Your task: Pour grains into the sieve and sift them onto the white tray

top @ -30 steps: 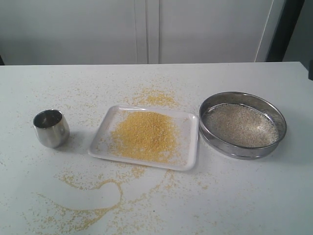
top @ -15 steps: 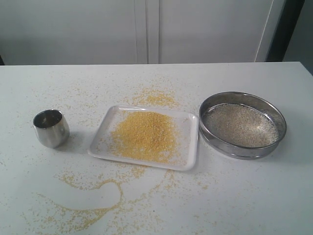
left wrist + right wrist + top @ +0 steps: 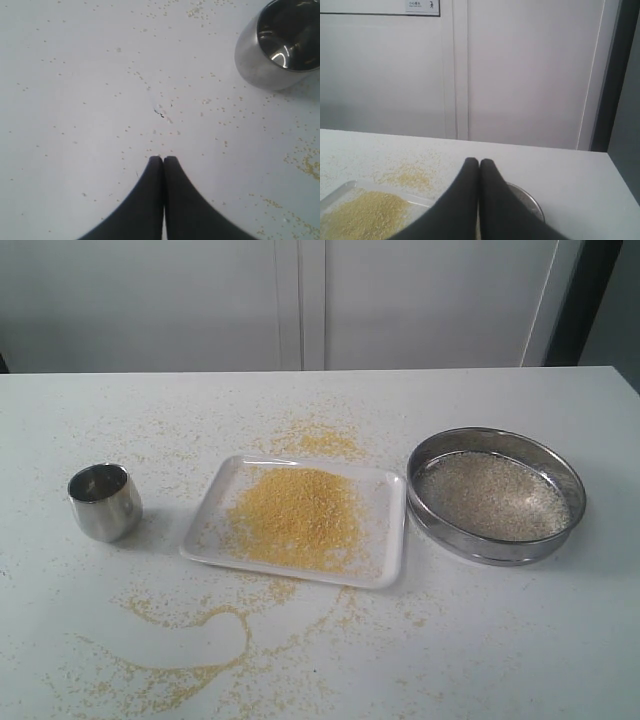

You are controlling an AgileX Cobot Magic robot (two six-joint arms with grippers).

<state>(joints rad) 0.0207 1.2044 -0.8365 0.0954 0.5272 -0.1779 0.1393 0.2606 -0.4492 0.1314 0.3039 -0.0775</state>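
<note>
— What do we make of the two pincers?

— We see the left pincer (image 3: 163, 159) closed, its two dark fingers pressed together tip to tip with nothing between them, hanging over the white table (image 3: 75, 100). The right pincer (image 3: 479, 161) is closed the same way and empty. It is raised above the table and faces the wall (image 3: 530, 75).

— And where do the task's things lie from there?

— Ahead of the right pincer and lower down, we find the white tray (image 3: 340, 192) off to one side of the fingers. The sieve (image 3: 532, 200) sits just past them, partly hidden behind them. In the exterior view the two stand side by side, the sieve just beside the tray's short edge. We cannot tell whether they touch.

— The grains (image 3: 295, 518)?

— We see the golden-yellow part heaped in the middle of the tray. The paler, coarser part is spread over the sieve's mesh. More yellow grains lie scattered in patches and a curved trail on the table around the tray.

— Anything near the left pincer?

— Only a steel cup (image 3: 272, 47), upright, ahead of the tips and off to one side, well apart from them. Stray grains dot the table between the two.

— Any writing we can read?

— We spot one small sign (image 3: 422, 6) high on the wall, far beyond the right pincer. It carries a line of dark print and a tiny figure, too small for us to read.
</note>
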